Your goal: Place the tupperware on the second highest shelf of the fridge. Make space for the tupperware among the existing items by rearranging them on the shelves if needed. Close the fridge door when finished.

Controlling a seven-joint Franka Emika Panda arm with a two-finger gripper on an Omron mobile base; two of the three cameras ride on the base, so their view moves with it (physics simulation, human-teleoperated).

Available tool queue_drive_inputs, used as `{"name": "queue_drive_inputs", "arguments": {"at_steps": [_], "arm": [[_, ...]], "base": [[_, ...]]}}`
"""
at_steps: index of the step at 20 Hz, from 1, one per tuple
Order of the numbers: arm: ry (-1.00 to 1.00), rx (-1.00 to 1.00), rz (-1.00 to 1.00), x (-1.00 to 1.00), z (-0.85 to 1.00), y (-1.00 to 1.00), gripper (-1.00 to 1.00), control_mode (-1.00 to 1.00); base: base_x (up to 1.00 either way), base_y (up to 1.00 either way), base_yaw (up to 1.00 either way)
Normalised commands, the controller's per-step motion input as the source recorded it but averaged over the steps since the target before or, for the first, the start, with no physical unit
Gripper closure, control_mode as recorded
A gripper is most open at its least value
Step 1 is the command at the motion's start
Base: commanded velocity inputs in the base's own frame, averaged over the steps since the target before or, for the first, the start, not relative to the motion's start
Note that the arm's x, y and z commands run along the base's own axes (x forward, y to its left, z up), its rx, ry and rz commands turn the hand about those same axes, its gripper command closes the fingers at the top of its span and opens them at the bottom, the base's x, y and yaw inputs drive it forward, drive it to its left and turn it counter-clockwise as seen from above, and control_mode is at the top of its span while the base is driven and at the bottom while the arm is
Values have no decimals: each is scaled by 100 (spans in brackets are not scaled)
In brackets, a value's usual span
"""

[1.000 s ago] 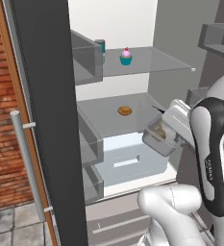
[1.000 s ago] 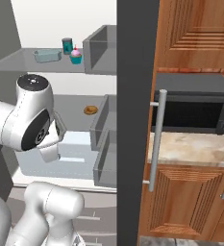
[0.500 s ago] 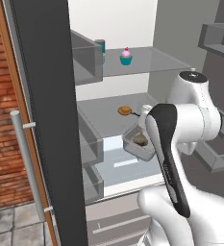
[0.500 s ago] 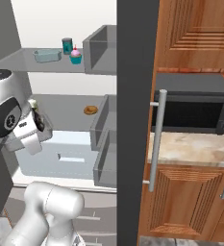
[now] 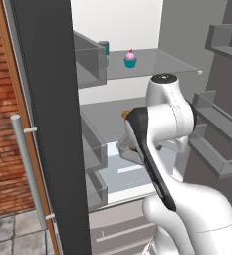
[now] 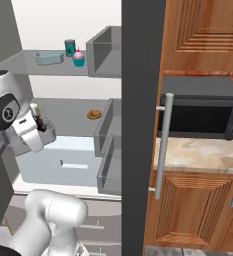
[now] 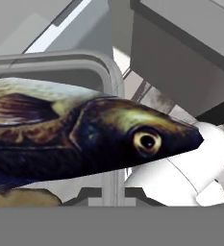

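A cupcake [image 5: 130, 58] and a can [image 6: 70, 48] stand on the fridge's [image 5: 43, 74] upper shelf. On the second highest shelf [image 6: 73, 111] below lies a round piece [image 6: 93, 114]

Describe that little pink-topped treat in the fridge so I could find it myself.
Look inside the open fridge at its top glass shelf. The cupcake stands there beside a dark teal can; its pink frosting and teal wrapper set it apart.

The cupcake [image 5: 131, 58] has pink icing and a teal cup, the can [image 6: 70, 48] is dark teal, and the fish [image 7: 84, 139] is dark brown with yellow-green patches.
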Motion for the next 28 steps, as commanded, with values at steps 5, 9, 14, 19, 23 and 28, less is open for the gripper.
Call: {"name": "queue_drive_inputs", "arguments": {"at_steps": [5,9,14,19,23,28], "arm": [[5,-4,0,32,-11,0,100,-100],[5,-3,0,31,-10,0,100,-100],[3,-3,0,28,-11,0,100,-100],[1,-4,0,21,-7,0,100,-100],[0,-3,0,19,-7,0,100,-100],[0,-3,0,19,-9,0,100,-100]], "base": [[0,0,0],[0,0,0],[0,0,0],[0,0,0],[0,0,0],[0,0,0]]}}
